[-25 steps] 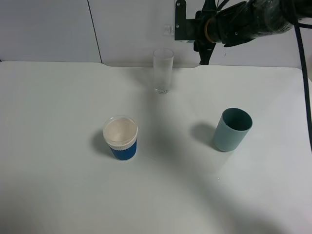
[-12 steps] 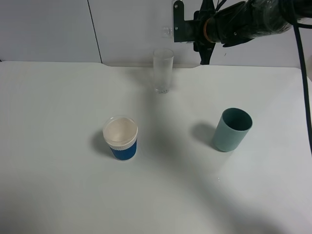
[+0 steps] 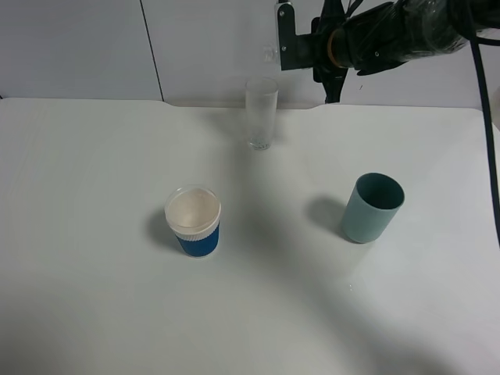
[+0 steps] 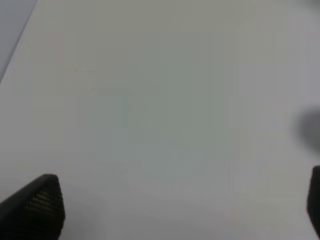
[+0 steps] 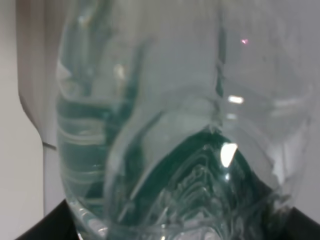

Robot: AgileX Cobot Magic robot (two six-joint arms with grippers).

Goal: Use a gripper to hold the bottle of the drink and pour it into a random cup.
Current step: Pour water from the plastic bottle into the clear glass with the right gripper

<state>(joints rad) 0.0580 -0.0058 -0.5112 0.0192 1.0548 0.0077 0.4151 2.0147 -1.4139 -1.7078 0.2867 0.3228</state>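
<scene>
High view: looks down from above on the whole counter (image 3: 94, 312), from far.
Left wrist view: faces bare counter, near, blurred.
Right wrist view: very near the bottle (image 5: 165, 125), which fills it.
Shared: counter, high and left wrist views.

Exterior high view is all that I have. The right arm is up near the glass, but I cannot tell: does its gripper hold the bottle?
Observer: Yes. The right wrist view shows the bottle close up, clear with a green label, in the shut right gripper.
Operator: And the left gripper? I do not see it at all.
Observer: The left wrist view shows the left gripper with its jaws wide apart over bare table, holding nothing.
</scene>
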